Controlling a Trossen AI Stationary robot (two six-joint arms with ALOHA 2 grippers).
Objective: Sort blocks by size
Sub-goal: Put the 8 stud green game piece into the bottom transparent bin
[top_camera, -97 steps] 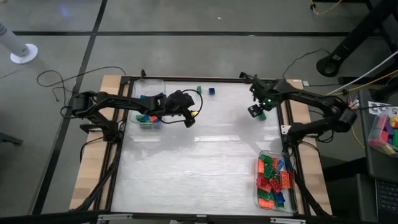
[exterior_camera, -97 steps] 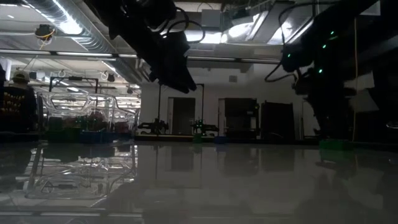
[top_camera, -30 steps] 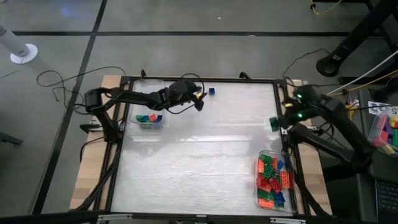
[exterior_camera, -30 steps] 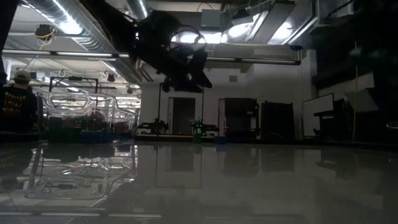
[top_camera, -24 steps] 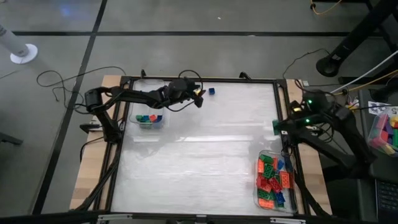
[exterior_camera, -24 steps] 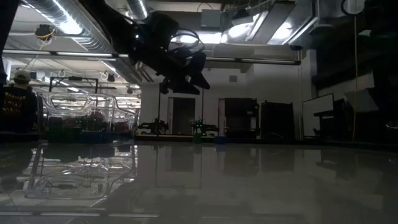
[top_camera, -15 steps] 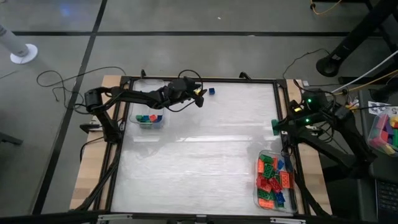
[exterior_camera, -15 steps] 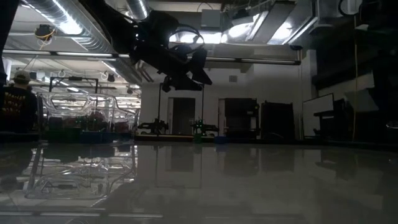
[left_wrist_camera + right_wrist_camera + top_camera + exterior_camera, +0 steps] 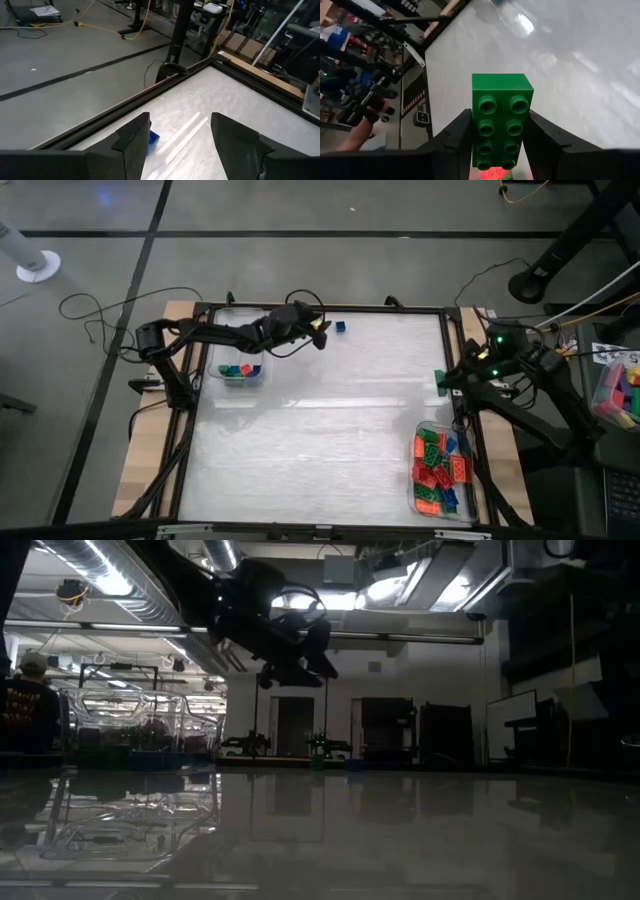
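Observation:
My right gripper (image 9: 440, 378) is shut on a green two-by-four brick (image 9: 502, 117) at the table's right edge, toward the far side of the clear tray (image 9: 441, 472) of longer blocks. My left gripper (image 9: 320, 336) hovers open and empty near the table's far edge. A tiny blue block (image 9: 340, 327) lies on the table just beyond it and shows beside one finger in the left wrist view (image 9: 154, 138). A clear tray (image 9: 240, 368) at the far left holds several small blocks. My right gripper pinches the green brick by its two long sides (image 9: 474, 125) between its two fingers, which lie along the brick. The studded top faces the wrist camera. The brick is lifted clear of the table.
The table's dark frame rail (image 9: 150, 92) runs close behind the blue block. Pink, green and yellow blocks (image 9: 620, 390) sit off the table's right side. A person (image 9: 20, 705) stands in the room beyond. The table's middle (image 9: 330, 440) is bare.
My left gripper has edged a little toward the table's far edge, nearer the blue block, still open. My right arm has shifted its pose, and its gripper has closed on the green brick and lifted it out to the right edge.

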